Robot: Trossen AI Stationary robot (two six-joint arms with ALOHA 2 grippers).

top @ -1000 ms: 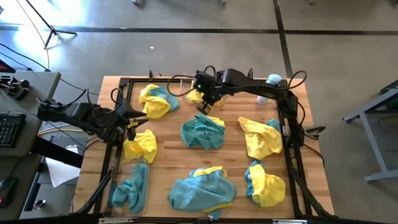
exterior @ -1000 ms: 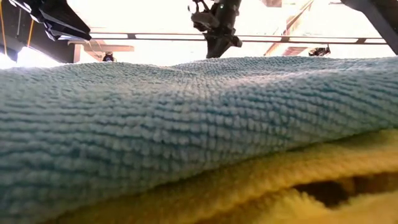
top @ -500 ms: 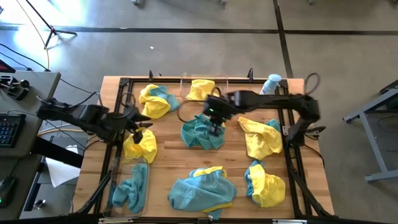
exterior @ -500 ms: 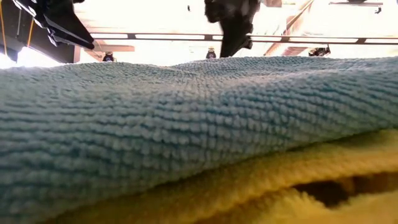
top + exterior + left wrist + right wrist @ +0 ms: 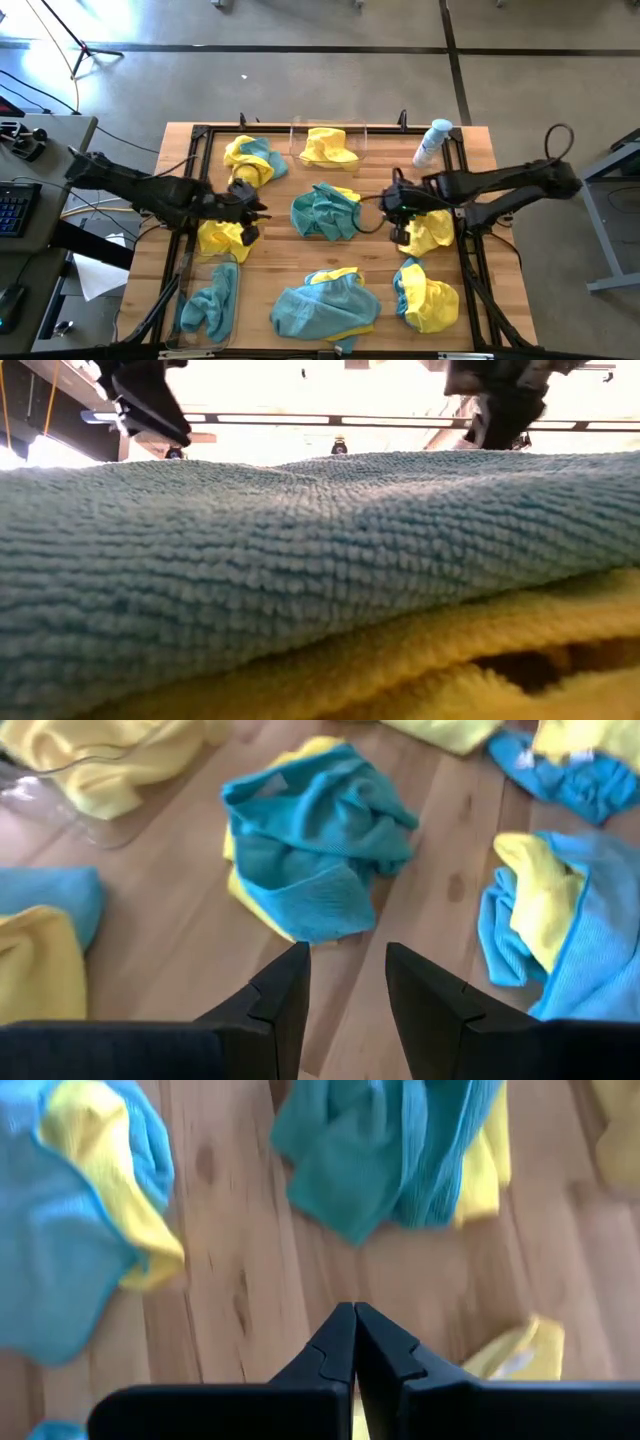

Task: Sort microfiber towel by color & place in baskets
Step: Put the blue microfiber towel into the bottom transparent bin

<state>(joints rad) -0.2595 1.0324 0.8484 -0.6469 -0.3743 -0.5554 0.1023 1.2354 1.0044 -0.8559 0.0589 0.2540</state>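
My right gripper (image 5: 399,232) hangs over the right half of the table (image 5: 375,262), fingers (image 5: 340,1342) pressed flat together with nothing between them. It sits right at the inner edge of a yellow towel (image 5: 428,232) that lies near the right edge. In my right wrist view there's bare wood under the tips, a corner of that yellow cloth beside them, and the teal-and-yellow heap (image 5: 405,1150) further out.

My left gripper (image 5: 246,212) is over the left half, fingers (image 5: 283,995) apart and empty, just past a small yellow towel (image 5: 222,239) near the left edge. The left wrist view looks straight at the same teal heap (image 5: 315,835), which lies in the middle of the table (image 5: 325,211).

Other cloths: a yellow-and-teal bundle (image 5: 250,160) toward the far left corner, a big teal one with yellow under it (image 5: 327,302) at the near edge, and a yellow-and-teal bunch (image 5: 428,296) toward the near right corner. That big near one fills almost the whole low view (image 5: 300,550), so the camera there barely sees past it.

Baskets: one clear bin (image 5: 295,135) at the far edge holds a yellow towel (image 5: 328,146). The other bin (image 5: 184,275) is at the near left corner with a teal towel (image 5: 210,305) in it. A spray bottle (image 5: 431,142) lies near the far right corner.
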